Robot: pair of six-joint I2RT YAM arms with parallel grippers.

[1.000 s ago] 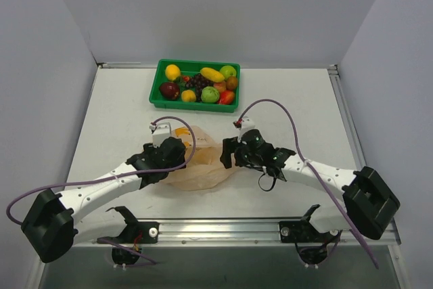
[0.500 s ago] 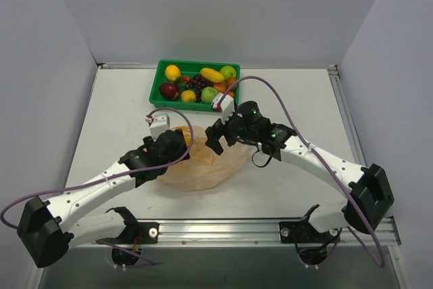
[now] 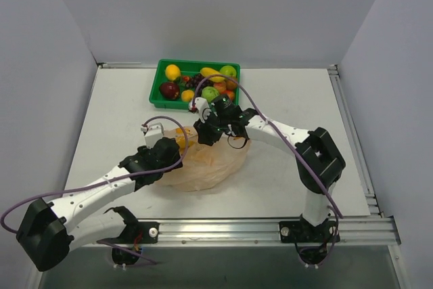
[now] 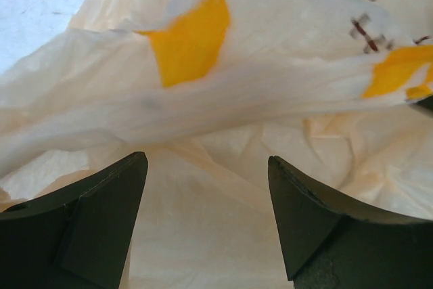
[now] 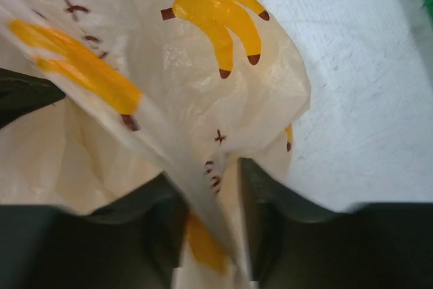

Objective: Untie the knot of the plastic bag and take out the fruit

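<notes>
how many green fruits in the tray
2: one green fruit in the tray's back right corner, another near its front edge. The right arm may hide more.

No readable text (plastic bag point(image 3: 203, 167) bears only banana prints point(image 5: 216, 5)).

The plastic bag point(image 3: 206, 167) is pale peachy and see-through, covered in yellow banana prints with brown tips plus tiny brown stitch marks. The tray point(image 3: 177, 105) is bright green, the desk point(image 3: 291, 106) white-grey, the arm cables point(image 3: 81, 184) purple.
</notes>
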